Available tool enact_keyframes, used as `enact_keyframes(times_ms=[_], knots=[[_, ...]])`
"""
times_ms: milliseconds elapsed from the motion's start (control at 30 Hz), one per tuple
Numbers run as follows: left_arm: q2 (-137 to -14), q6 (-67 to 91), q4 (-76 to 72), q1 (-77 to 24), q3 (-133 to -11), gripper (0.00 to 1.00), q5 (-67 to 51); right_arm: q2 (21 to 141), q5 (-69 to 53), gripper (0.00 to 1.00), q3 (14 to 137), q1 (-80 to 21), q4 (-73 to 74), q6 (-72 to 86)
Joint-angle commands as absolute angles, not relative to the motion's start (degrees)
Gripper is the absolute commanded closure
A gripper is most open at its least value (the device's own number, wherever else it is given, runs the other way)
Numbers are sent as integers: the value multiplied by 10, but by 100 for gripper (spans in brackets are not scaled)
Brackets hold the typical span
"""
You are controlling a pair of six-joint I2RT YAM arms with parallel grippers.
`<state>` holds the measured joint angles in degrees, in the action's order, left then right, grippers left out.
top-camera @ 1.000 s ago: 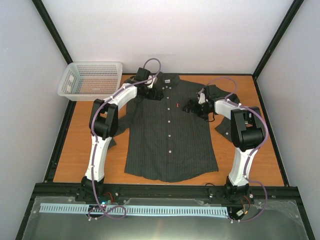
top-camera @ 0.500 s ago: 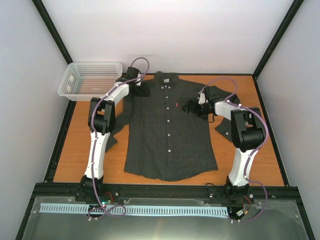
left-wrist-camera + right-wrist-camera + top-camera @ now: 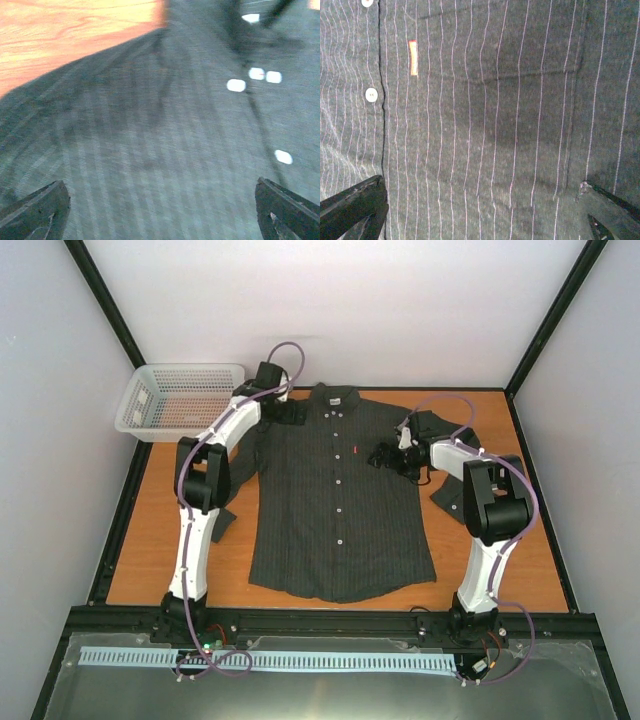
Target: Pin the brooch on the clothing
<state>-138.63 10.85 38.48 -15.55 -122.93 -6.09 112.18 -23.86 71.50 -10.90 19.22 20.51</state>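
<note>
Shirt (image 3: 340,510) lies flat and front-up on the table (image 3: 150,540), collar toward the far edge, buttons (image 3: 371,94) running down its middle. Left gripper (image 3: 290,413) hovers over the shirt's shoulder beside the collar, jaws spread wide and holding nothing; its wrist view is blurred. Right gripper (image 3: 386,455) hovers over the shirt's chest, near the red tag (image 3: 413,57), jaws likewise wide and holding nothing. Basket (image 3: 180,400) stands near the shirt's shoulder on the left arm's side.
</note>
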Motion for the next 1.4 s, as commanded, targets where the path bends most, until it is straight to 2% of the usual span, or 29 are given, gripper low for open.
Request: enact_keyframes(times_ms=[0,233,500,667,867,1033,1167,1367], knots=[[-1299,118,372,-179,-1188,0,-121,1082,-236,0,720,-123,231,204],[-1267,153,310,-185,-1026,0,-191,1075,-273,0,660,-135,191,234],[-1210,143,311,-178,-880,0,-91,1047,-215,0,608,-133,219,197],[-1164,144,331,-186,-869,0,-87,980,-206,0,602,-134,266,172],[-1065,146,344,-220,-900,0,-168,868,-112,0,588,-114,331,136],[-980,153,317,-230,-882,0,-239,788,-51,0,546,-40,358,146],[-917,132,280,-230,-838,0,-234,727,-30,0,512,39,361,168],[-861,130,239,-230,-761,0,-251,764,-48,0,524,69,371,177]])
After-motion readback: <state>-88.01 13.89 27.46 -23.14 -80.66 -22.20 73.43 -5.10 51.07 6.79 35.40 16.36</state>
